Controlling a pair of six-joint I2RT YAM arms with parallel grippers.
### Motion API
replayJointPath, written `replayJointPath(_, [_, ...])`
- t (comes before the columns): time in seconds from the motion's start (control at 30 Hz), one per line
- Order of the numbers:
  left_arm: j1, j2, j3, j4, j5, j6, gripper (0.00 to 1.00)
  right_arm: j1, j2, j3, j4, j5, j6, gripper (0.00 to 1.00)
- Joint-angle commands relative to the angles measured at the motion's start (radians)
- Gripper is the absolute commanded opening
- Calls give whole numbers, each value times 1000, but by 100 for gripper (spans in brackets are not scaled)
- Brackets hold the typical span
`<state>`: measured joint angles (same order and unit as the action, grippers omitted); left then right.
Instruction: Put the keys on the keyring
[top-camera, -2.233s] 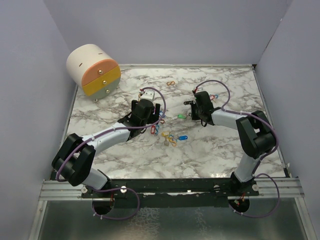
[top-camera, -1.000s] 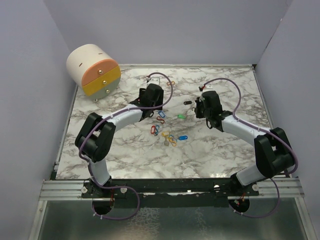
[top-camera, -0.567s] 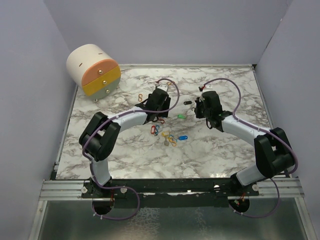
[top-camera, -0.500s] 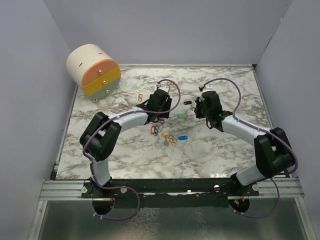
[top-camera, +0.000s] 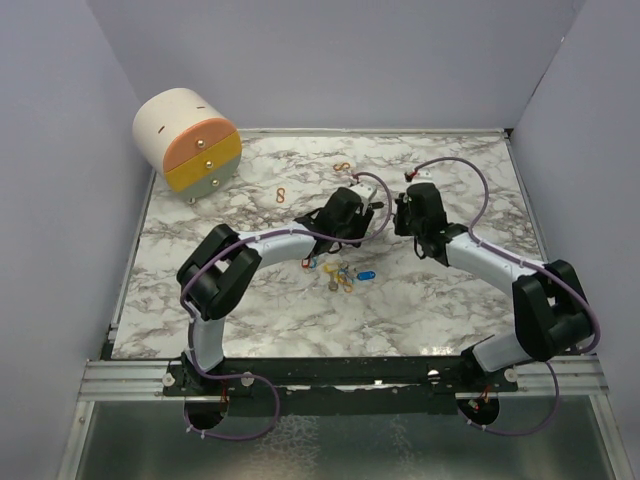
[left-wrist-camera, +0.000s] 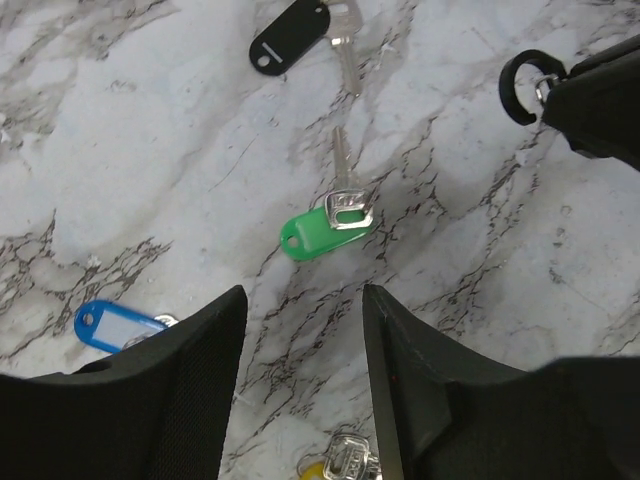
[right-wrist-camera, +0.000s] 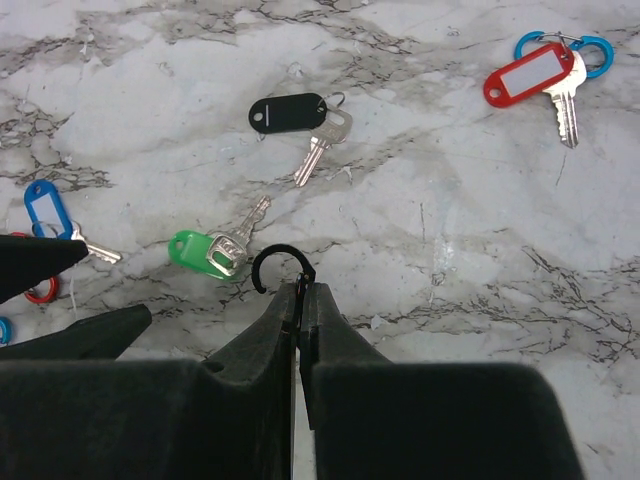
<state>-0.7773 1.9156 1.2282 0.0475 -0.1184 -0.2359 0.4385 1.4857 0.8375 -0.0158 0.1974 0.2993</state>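
Note:
My right gripper is shut on a black hook-shaped keyring, held above the marble. Right in front of that hook lies a green-tagged key, and a black-tagged key lies beyond it. A red-tagged key on a blue ring is at the far right. My left gripper stands open over bare marble, with the green-tagged key just ahead of its fingers. The keyring shows at the upper right of the left wrist view. In the top view both grippers nearly meet mid-table.
A blue-tagged key and a yellow-tagged key lie close to my left fingers. More keys sit in a cluster nearer the bases. Two orange clips lie farther back. A round drawer unit stands at the back left.
My left arm has swung right across the table until its gripper is beside the right one, and its jaws have narrowed. The right arm has risen and still holds the keyring.

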Motion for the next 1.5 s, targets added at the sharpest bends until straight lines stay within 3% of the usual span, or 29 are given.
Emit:
replayJointPath(0.0, [-9, 11, 13, 133, 89, 69, 52, 1, -52, -17, 9, 64, 35, 0])
replayJointPath(0.57, [-32, 106, 59, 202, 126, 132, 44, -50, -106, -60, 29, 45, 51, 0])
replayJointPath(0.87, [-33, -57, -87, 247, -18, 53, 45, -50, 53, 11, 31, -82, -24, 0])
replayJointPath(1.13, [-30, -241, -225, 234, -122, 18, 46, -11, 161, 77, 36, -92, -52, 0])
replayJointPath(1.47, [-30, -260, -261, 216, -143, 19, 46, 39, 280, 157, 20, -58, -57, 0])
